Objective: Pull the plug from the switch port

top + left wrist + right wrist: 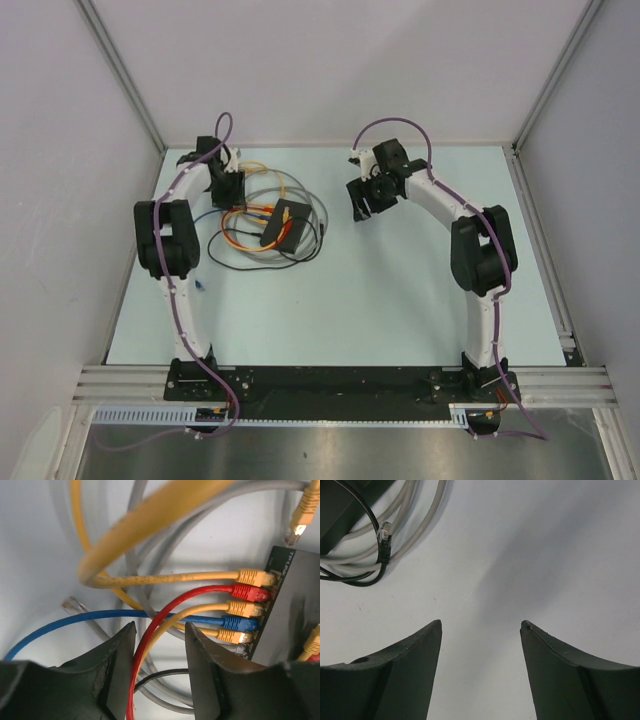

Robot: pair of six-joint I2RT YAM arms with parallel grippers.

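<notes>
— The left jaws first: what have they got?

— Nothing clamped. They stand partway open, and the red cable runs down through the gap close along the left finger, with room only on its right. A yellow cable slants across just beyond the tips, behind the red one.

— And past the tips?

— The red cable curves right to a red plug seated in the switch. It sits second from the top in a row of plugs along the switch's near edge, with a yellow plug above it and a blue plug lower down. A blue cable sweeps off to the left. Just above it a clear plug lies loose on the desk.

— The right jaws?

— Wide open, nothing between them, hanging over the desk. Up and left of them in the wrist view lie grey cables and a loose plug with a black boot.

— Where is the switch overall?

— From above, it lies flat on the desk, left of centre, in the middle of the cable tangle. The left jaws are just to its left, over the cables. The right jaws are off to its right, apart from it and touching nothing.
</notes>
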